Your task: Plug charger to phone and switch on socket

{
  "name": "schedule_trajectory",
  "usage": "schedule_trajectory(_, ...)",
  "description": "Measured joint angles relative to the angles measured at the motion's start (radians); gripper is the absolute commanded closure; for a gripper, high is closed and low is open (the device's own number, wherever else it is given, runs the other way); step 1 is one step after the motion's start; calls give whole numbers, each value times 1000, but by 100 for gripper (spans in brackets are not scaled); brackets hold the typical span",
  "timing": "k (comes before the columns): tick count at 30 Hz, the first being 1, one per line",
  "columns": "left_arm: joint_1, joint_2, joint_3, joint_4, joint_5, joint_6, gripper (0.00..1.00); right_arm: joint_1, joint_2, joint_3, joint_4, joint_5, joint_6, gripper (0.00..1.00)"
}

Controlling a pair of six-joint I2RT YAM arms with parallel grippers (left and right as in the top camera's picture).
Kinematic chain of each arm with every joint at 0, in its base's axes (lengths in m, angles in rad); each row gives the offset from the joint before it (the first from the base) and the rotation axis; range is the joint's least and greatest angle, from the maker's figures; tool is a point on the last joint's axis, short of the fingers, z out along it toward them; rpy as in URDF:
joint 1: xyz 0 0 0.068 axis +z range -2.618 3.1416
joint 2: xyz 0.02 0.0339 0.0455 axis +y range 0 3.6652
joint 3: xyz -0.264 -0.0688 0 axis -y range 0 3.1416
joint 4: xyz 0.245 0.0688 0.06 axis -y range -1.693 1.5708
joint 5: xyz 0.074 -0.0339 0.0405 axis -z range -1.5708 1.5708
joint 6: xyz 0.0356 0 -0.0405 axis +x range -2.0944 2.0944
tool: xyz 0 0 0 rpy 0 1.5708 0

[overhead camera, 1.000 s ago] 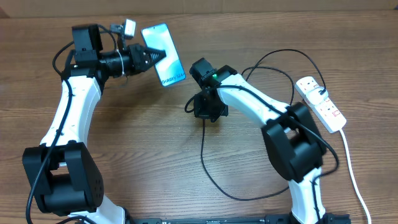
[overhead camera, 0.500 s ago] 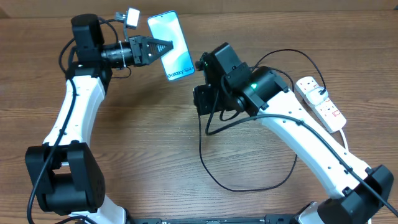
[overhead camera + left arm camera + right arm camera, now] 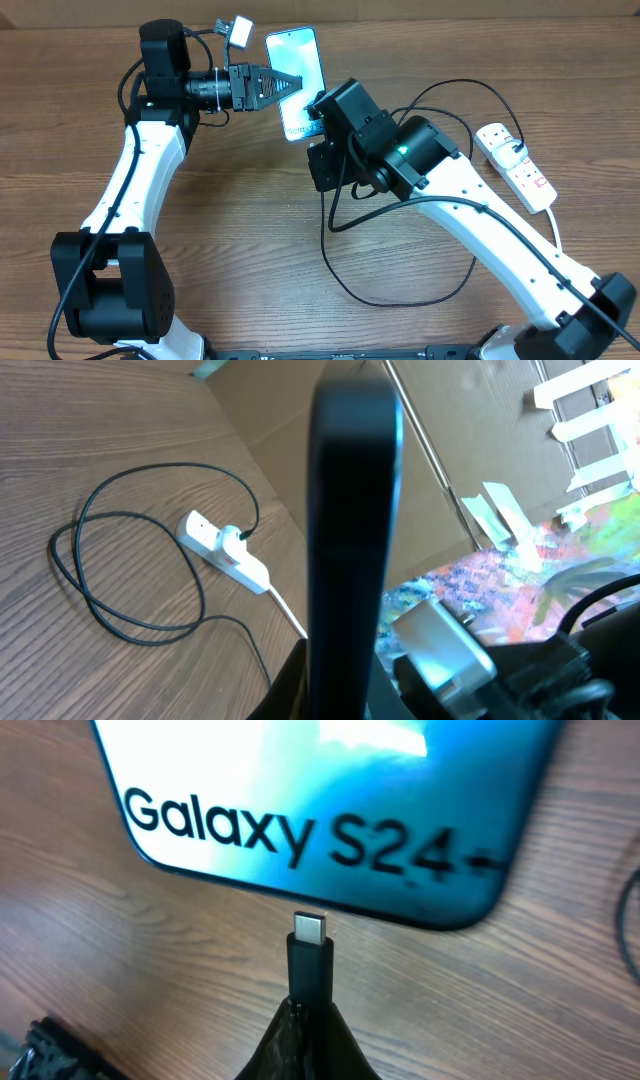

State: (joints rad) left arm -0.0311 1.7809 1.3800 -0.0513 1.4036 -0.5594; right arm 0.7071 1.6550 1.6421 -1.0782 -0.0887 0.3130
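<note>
At the far middle of the brown wooden table (image 3: 230,240), a slim smartphone with a bright blue-teal screen (image 3: 297,62) is held up in the air. The left gripper (image 3: 285,85) is clamped on one of its side edges. A second ago this phone sat further left. The left arm has carried it steadily rightward, toward the other arm.

The right arm has moved more. It was hunched low over the table, and it now reaches up. The right gripper (image 3: 308,1035) is pinched shut on the small black connector (image 3: 309,960) of the long thin black charger cable (image 3: 325,248). The rest of the cable trails in a loop across the near table.

In the right wrist view, the connector's metal tip points at the phone's bottom edge, below the "Galaxy S24+" lettering. It is just short of the edge and not touching. The port itself is hidden from me.

So the two parts have come together, but plugging in is not yet done. A short, straight push appears to be next.

The long white power strip (image 3: 517,167) lies at the right of the table, well apart from both grippers, with a black lead plugged in. I cannot tell how its switches are set.
</note>
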Motion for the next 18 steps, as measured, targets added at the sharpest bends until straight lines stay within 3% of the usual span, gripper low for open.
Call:
schedule_trajectory(8, 0, 0, 0, 0, 0, -5, 96, 0, -65, 0, -2, 31, 1, 96)
schedule_trajectory(18, 0, 0, 0, 0, 0, -94, 96, 0, -66, 0, -6, 37, 18, 96)
